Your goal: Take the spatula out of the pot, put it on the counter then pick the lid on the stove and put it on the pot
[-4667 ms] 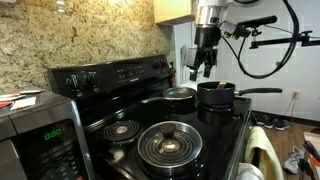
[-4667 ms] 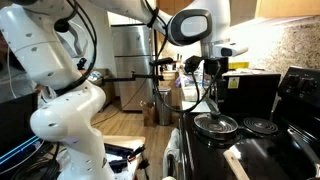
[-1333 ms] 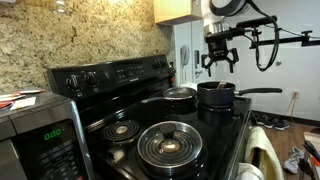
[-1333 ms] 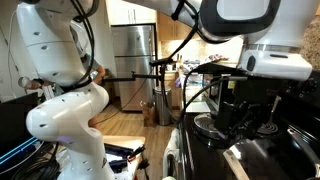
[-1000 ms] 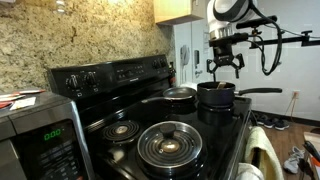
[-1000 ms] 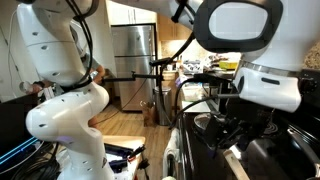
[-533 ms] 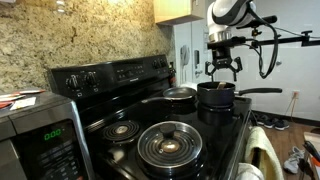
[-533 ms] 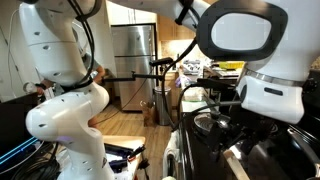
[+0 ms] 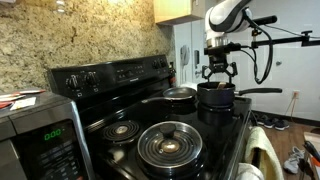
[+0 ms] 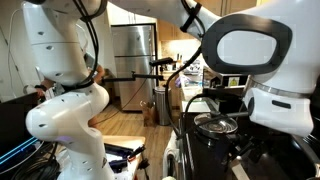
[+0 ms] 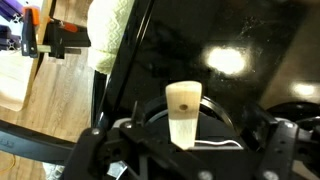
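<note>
**A:** Where's the spatula right now?

**B:** It's in the pot. In the wrist view the spatula stands up toward the camera, its pale flared end over the upper rim of the pot. In one of the exterior views I can just pick it out.

**A:** And the pot itself?

**B:** The pot sits on a front burner of the stove, with its long straight handle pointing to 3 o'clock. The inside is too dark to tell whether it holds anything besides the spatula.

**A:** What are the fingers doing?

**B:** The gripper hangs directly above the pot, spread wide and gripping nothing. In the wrist view its fingers sit at 9 and 3 o'clock of the spatula's end, apart from it.

**A:** What about the lid?

**B:** The lid lies flat on the other front coil burner, knob up, at about 7 o'clock from the pot and well apart from it.

**A:** Anything else nearby?

**B:** A frying pan with a silvery inside sits just beside the pot at its 9 o'clock. A steel microwave is at the lower edge.
</note>
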Tool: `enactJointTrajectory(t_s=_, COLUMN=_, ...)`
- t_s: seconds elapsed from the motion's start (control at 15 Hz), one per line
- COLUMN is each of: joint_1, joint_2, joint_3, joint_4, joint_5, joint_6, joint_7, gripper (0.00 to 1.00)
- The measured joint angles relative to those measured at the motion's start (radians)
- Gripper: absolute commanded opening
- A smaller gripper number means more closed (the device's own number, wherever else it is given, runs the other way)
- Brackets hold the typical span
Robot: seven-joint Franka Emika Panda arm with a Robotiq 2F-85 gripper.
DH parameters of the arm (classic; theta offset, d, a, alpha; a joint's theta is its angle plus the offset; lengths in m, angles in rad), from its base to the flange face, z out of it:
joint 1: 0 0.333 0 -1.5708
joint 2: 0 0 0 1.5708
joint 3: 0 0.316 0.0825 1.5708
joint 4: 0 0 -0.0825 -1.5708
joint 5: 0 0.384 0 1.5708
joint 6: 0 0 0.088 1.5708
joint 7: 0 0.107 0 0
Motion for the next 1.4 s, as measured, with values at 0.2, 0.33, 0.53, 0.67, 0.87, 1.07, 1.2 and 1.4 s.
enactJointTrajectory(t_s=0.2, joint_1=0.0, joint_2=0.01, joint_3=-0.001, joint_4=0.005, joint_5=0.0, joint_6=0.003, joint_7=0.0, gripper=0.6)
enactJointTrajectory(t_s=0.33, joint_1=0.0, joint_2=0.013, joint_3=-0.002, joint_4=0.008, joint_5=0.0, joint_6=0.003, joint_7=0.0, gripper=0.46)
enactJointTrajectory(t_s=0.53, joint_1=0.0, joint_2=0.014, joint_3=-0.003, joint_4=0.01, joint_5=0.0, joint_6=0.003, joint_7=0.0, gripper=0.27)
enactJointTrajectory(t_s=0.67, joint_1=0.0, joint_2=0.014, joint_3=-0.003, joint_4=0.01, joint_5=0.001, joint_6=0.003, joint_7=0.0, gripper=0.14)
enactJointTrajectory(t_s=0.87, joint_1=0.0, joint_2=0.016, joint_3=-0.003, joint_4=0.01, joint_5=0.001, joint_6=0.003, joint_7=0.0, gripper=0.09)
enactJointTrajectory(t_s=1.07, joint_1=0.0, joint_2=0.016, joint_3=-0.002, joint_4=0.014, joint_5=-0.008, joint_6=0.002, joint_7=0.0, gripper=0.09)
enactJointTrajectory(t_s=1.2, joint_1=0.002, joint_2=0.016, joint_3=0.002, joint_4=0.03, joint_5=-0.042, joint_6=-0.01, joint_7=0.005, gripper=0.1)
enactJointTrajectory(t_s=1.4, joint_1=0.015, joint_2=0.007, joint_3=0.017, joint_4=0.069, joint_5=-0.128, joint_6=-0.057, joint_7=0.022, gripper=0.09)
